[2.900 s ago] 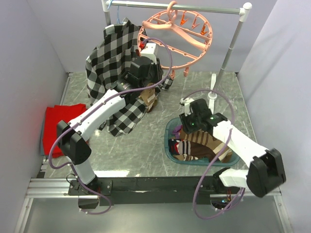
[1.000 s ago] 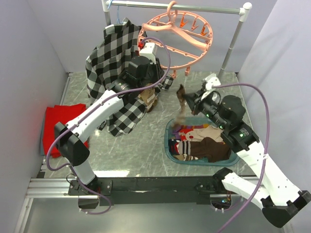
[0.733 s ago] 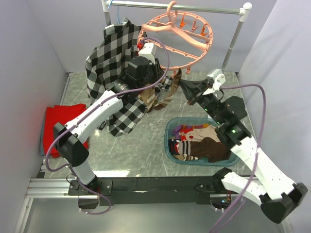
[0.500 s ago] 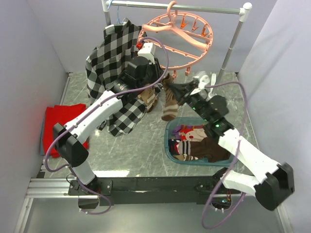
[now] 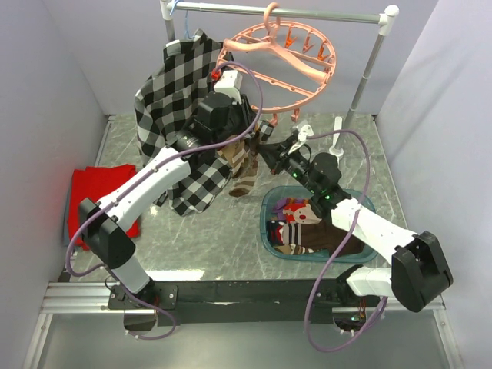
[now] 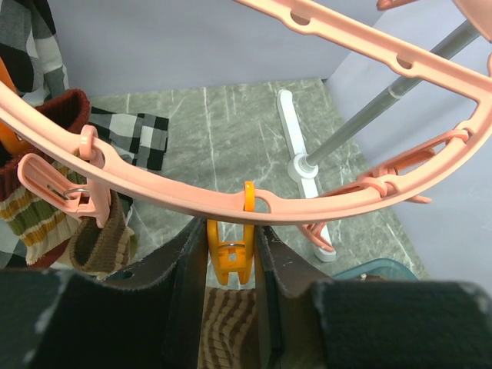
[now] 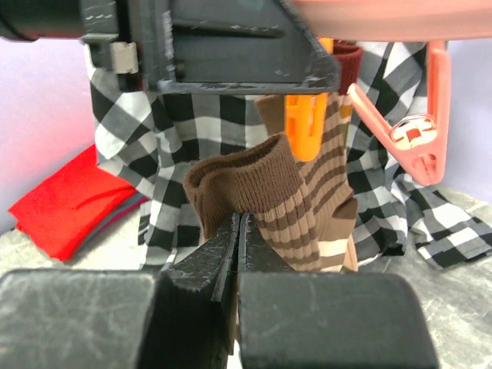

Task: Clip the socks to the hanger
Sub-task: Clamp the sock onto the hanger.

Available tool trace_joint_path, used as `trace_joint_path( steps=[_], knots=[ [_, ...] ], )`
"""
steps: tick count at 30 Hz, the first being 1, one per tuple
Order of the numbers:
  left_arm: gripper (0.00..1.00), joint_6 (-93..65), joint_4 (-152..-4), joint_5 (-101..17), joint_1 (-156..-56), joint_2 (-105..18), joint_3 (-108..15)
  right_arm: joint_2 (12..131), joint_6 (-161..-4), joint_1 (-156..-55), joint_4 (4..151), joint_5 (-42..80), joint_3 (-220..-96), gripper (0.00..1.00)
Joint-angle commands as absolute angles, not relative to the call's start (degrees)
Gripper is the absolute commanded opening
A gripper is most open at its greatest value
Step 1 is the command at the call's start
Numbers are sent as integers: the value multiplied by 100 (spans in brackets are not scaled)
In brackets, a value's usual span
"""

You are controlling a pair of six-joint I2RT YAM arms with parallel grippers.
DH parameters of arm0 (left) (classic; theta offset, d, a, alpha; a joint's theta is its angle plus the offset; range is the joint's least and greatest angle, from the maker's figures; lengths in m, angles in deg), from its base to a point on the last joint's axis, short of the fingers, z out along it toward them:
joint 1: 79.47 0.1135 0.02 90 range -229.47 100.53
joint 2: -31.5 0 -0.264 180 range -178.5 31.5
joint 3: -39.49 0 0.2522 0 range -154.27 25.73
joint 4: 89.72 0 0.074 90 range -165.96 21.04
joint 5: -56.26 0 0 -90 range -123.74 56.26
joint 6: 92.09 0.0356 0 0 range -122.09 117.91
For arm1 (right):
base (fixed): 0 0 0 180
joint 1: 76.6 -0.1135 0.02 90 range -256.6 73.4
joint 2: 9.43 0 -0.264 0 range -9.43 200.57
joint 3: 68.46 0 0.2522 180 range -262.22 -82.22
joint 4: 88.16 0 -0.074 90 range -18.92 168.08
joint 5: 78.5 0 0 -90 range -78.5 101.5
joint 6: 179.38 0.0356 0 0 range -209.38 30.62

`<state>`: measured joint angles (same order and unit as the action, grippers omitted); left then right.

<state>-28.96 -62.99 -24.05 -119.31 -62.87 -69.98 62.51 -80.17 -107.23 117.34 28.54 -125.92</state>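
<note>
The salmon-pink round hanger point(image 5: 307, 65) hangs from the rail. My left gripper point(image 6: 231, 260) is shut on an orange clip point(image 6: 231, 257) under the hanger ring point(image 6: 346, 204). In the top view it point(image 5: 244, 129) sits at the ring's near edge. My right gripper point(image 7: 238, 223) is shut on the cuff of a brown and tan striped sock point(image 7: 300, 207), held just under that orange clip point(image 7: 306, 127). The sock point(image 5: 244, 181) dangles below my right gripper point(image 5: 267, 150). A maroon-striped sock point(image 6: 42, 215) hangs from another orange clip point(image 6: 58, 184). More socks point(image 5: 323, 231) lie in the teal basket point(image 5: 267, 209).
A black-and-white plaid shirt point(image 5: 173, 100) hangs on the grey rail point(image 5: 307, 11) left of the hanger. A red cloth point(image 5: 84, 192) lies at the table's left edge. The rail's right post point(image 5: 365, 69) and its white foot point(image 6: 304, 165) stand behind the basket.
My right arm lifted a striped sock out of the basket and swung it left and up, under the clip. My left gripper stayed at the hanger's near edge.
</note>
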Motion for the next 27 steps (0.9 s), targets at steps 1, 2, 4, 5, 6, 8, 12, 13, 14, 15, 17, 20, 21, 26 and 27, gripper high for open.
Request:
trace_joint_path(
  steps=[1,2,4,5,6,8,12,13,14,15,17,20,21,26,27],
  knots=[
    [1,-2951,-6603,-2504,-11929,-5920,-6920,6325,-7814,-10604,12220,2864,-12581,0],
    [1,-2951,-6629,-2513,-11937,-5903,-6867,6343,-7787,-10578,12220,2881,-12572,0],
    [1,-2959,-6691,-2513,-11929,-5868,-6841,6387,-7770,-10552,12202,2890,-12581,0],
    [1,-2968,-6700,-2522,-11929,-5859,-6832,6396,-7769,-10552,12185,2908,-12564,0],
    [1,-2951,-6691,-2531,-11929,-5859,-6840,6431,-7752,-10543,12193,2916,-12555,0],
    [1,-2942,-6691,-2548,-11929,-5850,-6858,6457,-7708,-10508,12220,2943,-12520,0],
    [1,-2942,-6744,-2548,-11929,-5815,-6823,6562,-7655,-10455,12220,2969,-12493,0],
    [1,-2942,-6735,-2539,-11929,-5824,-6832,6580,-7638,-10420,12255,2969,-12476,0],
    [1,-2925,-6735,-2566,-11937,-5824,-6840,6598,-7620,-10402,12281,2969,-12467,0],
    [1,-2916,-6718,-2574,-11937,-5841,-6849,6607,-7585,-10385,12299,2987,-12467,0],
    [1,-2907,-6735,-2575,-11929,-5833,-6823,6633,-7567,-10341,12308,3004,-12493,0],
    [1,-2863,-6761,-2627,-11929,-5832,-6770,6659,-7567,-10306,12325,3057,-12546,0],
    [1,-2828,-6770,-2662,-11929,-5841,-6770,6659,-7576,-10297,12325,3057,-12572,0],
    [1,-2766,-6770,-2776,-11929,-5903,-6779,6747,-7567,-10261,12316,3101,-12695,0],
    [1,-2758,-6762,-2803,-11929,-5911,-6788,6756,-7559,-10253,12325,3101,-12713,0]
  ],
)
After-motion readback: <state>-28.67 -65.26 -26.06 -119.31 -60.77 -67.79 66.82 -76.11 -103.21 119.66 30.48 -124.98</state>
